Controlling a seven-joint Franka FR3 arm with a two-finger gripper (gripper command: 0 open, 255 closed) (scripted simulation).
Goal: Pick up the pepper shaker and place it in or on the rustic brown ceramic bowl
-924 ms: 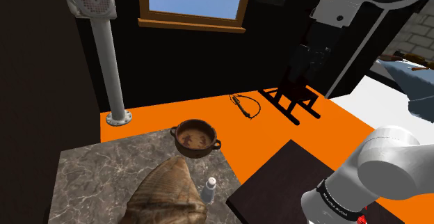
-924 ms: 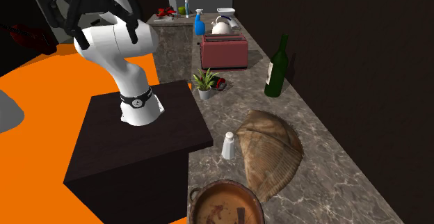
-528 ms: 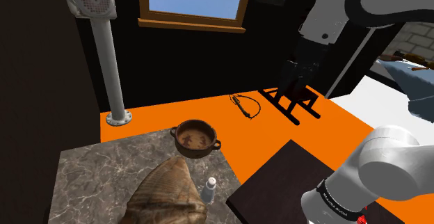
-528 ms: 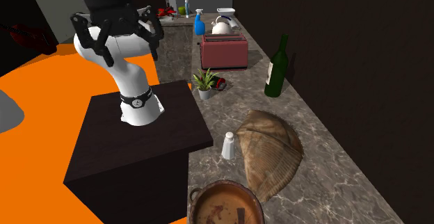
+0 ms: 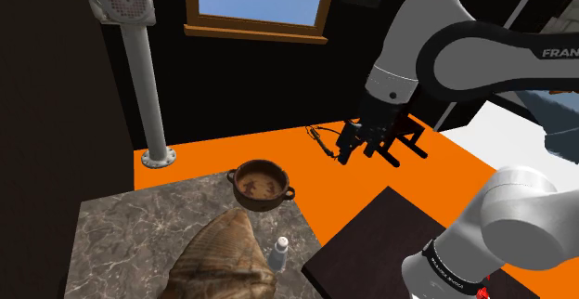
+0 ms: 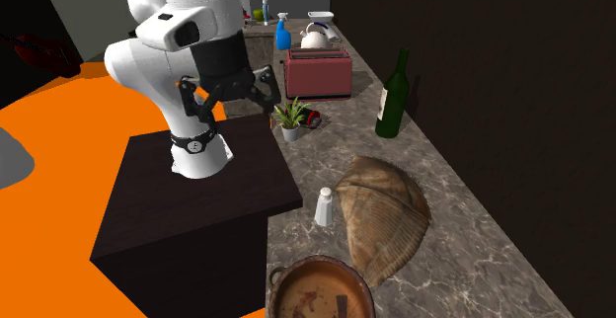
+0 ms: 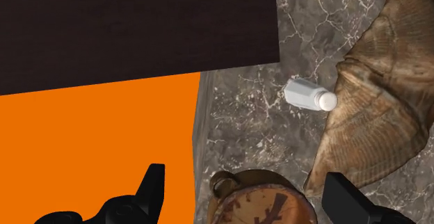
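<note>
Hand (image 5: 357,150) hangs high in air, fingers wide apart, grips nothing, touches nothing. Shoulder view, left to right: grey tabletop (image 5: 121,232); brown bowl (image 5: 261,184) at its far edge, whole; big ribbed shell (image 5: 223,260), lower part cut off; white pepper shaker (image 5: 280,253) upright, just beside shell, near tabletop edge toward dark stand (image 5: 371,241). Free room above pepper shaker and bowl. Wrist view: bowl half cut off.
</note>
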